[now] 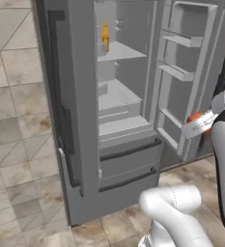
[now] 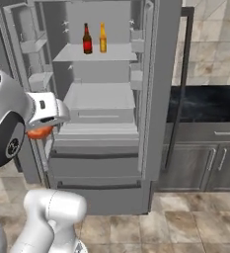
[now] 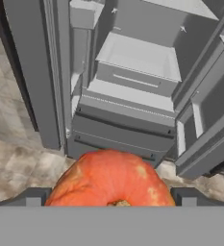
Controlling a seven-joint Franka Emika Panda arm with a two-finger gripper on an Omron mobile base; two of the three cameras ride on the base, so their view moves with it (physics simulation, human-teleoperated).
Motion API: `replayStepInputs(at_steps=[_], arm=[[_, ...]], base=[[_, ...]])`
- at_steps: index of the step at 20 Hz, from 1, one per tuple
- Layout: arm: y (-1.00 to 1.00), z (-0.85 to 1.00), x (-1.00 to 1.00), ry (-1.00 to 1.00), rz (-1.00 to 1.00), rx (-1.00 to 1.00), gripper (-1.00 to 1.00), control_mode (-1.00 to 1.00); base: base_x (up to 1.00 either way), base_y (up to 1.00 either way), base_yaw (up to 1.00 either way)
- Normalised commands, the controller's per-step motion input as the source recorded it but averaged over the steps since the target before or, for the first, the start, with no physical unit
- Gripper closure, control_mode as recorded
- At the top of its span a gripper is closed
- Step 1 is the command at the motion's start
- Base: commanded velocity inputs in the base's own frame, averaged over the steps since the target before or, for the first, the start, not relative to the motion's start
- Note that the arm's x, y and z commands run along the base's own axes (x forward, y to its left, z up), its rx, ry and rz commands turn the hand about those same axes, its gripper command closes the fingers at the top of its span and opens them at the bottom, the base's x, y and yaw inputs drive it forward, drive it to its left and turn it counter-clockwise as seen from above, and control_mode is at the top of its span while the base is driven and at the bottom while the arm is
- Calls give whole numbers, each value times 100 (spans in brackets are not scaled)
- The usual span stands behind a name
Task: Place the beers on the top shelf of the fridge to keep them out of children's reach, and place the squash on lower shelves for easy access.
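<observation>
The hand seems to pinch the squash, its fingertips showing on either side of the fruit

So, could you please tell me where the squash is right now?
The squash sits between the end effector's fingers, held out in front of the open fridge; in the right base view it shows at the left, beside the fridge's lower shelves.

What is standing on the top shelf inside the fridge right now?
Two bottles stand upright side by side on the top shelf: a dark brown one with a red label and an amber one. From the left base view, the door hides the brown bottle.
</observation>
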Motion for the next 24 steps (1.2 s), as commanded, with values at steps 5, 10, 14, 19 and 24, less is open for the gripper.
replayStepInputs(at_steps=[5,10,14,19,24], arm=[[0,0,0,0,0,0,100,100],[0,0,0,0,0,0,100,100],[0,0,0,0,0,0,100,100],[0,0,0,0,0,0,100,100],[0,0,0,0,0,0,100,100]], base=[[65,-1,0],[60,-10,0],[57,-30,0],[49,-40,0],[37,-19,5]])
